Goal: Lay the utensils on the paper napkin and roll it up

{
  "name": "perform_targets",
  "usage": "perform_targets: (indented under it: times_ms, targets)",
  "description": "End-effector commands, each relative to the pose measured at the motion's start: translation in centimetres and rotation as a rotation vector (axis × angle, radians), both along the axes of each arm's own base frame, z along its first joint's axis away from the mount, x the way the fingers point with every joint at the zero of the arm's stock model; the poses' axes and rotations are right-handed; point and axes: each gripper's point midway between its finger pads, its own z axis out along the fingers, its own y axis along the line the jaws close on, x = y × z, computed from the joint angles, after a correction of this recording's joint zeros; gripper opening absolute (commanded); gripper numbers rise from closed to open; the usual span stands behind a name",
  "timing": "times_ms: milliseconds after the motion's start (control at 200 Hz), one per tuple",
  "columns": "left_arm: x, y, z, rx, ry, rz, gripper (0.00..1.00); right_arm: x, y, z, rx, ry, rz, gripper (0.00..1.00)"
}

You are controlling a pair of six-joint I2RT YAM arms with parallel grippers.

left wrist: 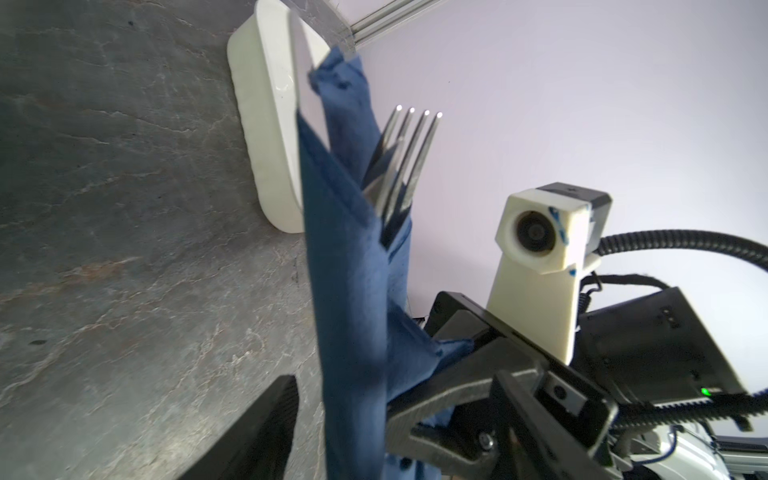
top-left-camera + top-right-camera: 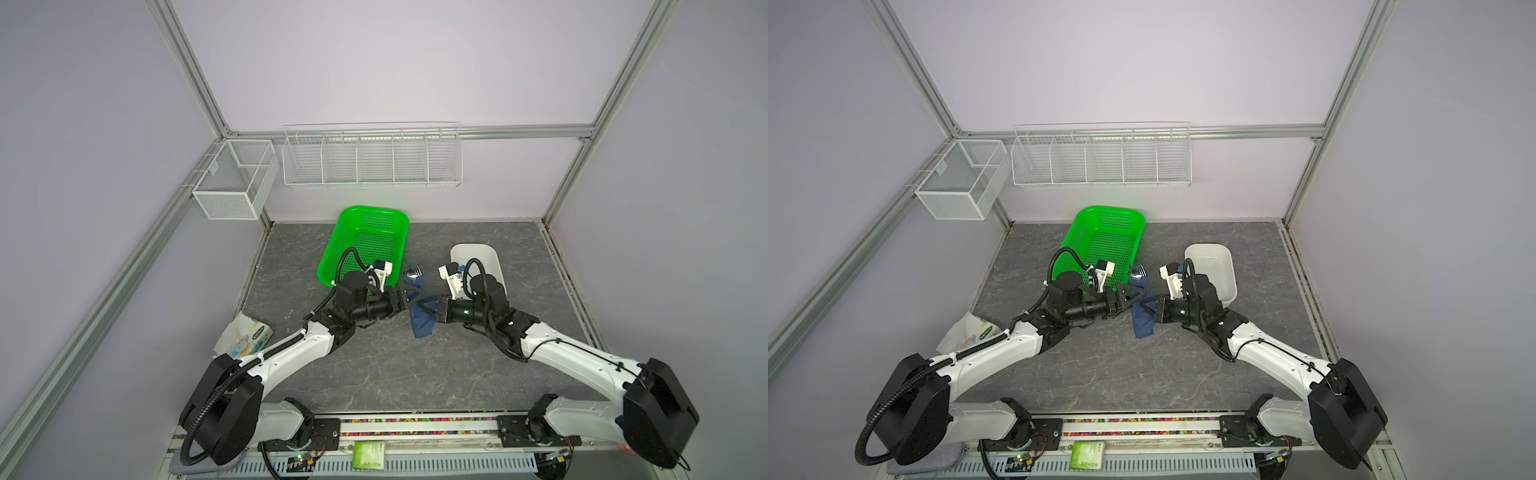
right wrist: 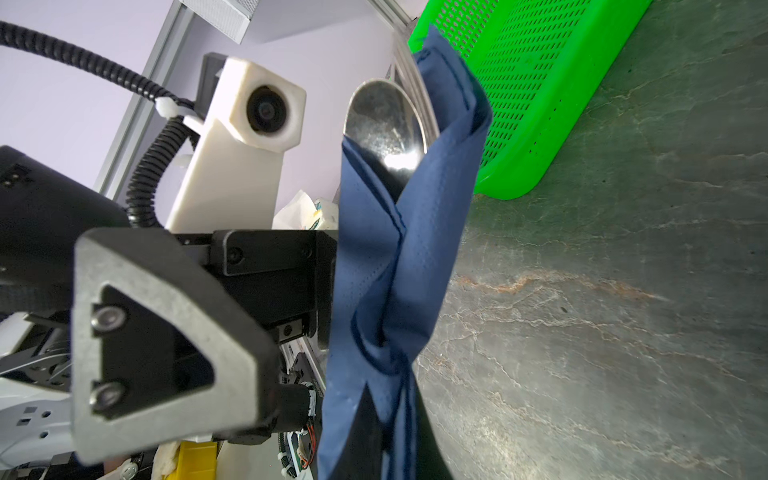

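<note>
Three utensils [image 2: 413,273] are already inside the napkin [image 2: 420,322], so placing looks done and rolling mostly done. The napkin is now a narrow dark blue roll, wound loose. Its layers cross and twist near the middle, one corner flares free at the head end, and the edges are not flush. Fork [image 1: 405,166] tines and spoon [image 3: 384,124] bowl stick out of the open end. A flat shiny blade, likely the knife [image 1: 302,70], pokes past them. The handles are hidden in the paper.

Right fingers [image 1: 449,399]: closed tight, pinching the roll about its middle.

Left fingers [image 3: 137,266]: spread wide opposite the right fingers, with the roll between or just off their tips. No clamp is visible, and in the left wrist view one finger shows a gap to the paper. The roll seems to hang on the right fingers alone.

The utensil heads lie beyond the fingers toward the green basket [image 2: 365,245], and the tail end is on the near side of them. The roll looks lifted off the desk [image 2: 374,365], but I can't tell whether the tail touches.

Left to do, as a guess: tighten or tuck the loose flap, lay the roll down, release. Risk: with so loose a wrap, the slick metal could slide out the open end if tilted.
</note>
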Motion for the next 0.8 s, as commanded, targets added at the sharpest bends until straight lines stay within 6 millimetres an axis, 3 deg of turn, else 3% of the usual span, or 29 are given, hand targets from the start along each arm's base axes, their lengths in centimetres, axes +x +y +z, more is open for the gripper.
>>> perform_targets:
  times_ms: [0,230,565,795]
  targets:
    - [0.1,-0.3,2.3,-0.068,-0.028,-0.011,0.7,-0.5,0.6,3.3,0.066,-0.076,0.042,0.07]
    - [-0.1,-0.1,3.1,-0.104,-0.041,-0.006,0.66,-0.7,0.8,4.9,0.111,-0.099,0.054,0.07]
    - [0.2,-0.5,3.1,-0.099,-0.032,-0.013,0.68,-1.4,1.1,6.5,0.156,-0.119,0.095,0.08]
    - [0.0,-0.7,4.5,-0.147,-0.045,-0.029,0.56,-1.6,1.5,6.9,0.177,-0.116,0.122,0.09]
